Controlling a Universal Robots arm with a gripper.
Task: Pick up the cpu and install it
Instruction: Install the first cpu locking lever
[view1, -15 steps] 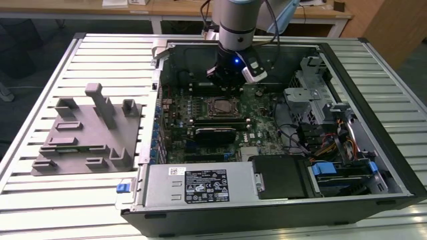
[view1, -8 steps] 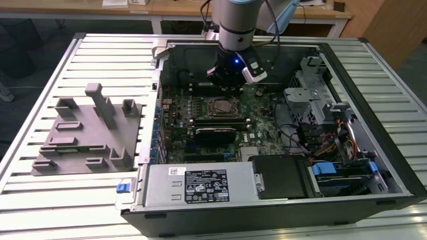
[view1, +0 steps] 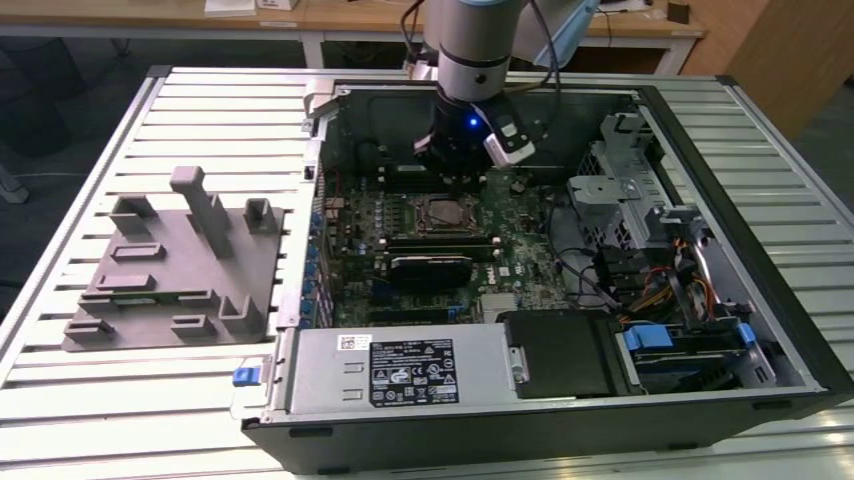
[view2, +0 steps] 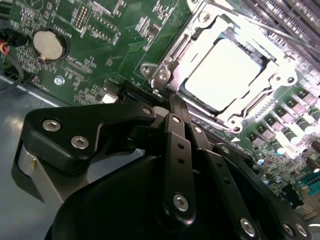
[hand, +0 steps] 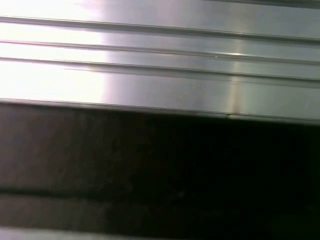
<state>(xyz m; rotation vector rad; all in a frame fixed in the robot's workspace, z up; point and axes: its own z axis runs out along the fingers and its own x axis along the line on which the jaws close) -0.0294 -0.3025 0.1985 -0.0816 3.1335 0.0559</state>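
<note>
Gripper (view2: 172, 107) closed, fingers pinched together with nothing between them, tips parked just beside the socket frame (view2: 165, 75) on the motherboard (view2: 100, 30). Hangs over the open PC case (view1: 747, 200), toward its far wall in the exterior view. Cpu (view2: 222, 72) already seated flat inside the socket, near the board's middle; probably explains the empty grip. Looks square, pale silver top, glaring white under the wrist light, edges flush under the metal retention frame. Coin cell (view2: 49, 44) well apart, toward the board's edge. Grey fixture (view1: 174, 270) sits on the slatted table (view1: 80, 150), outside the case.
</note>
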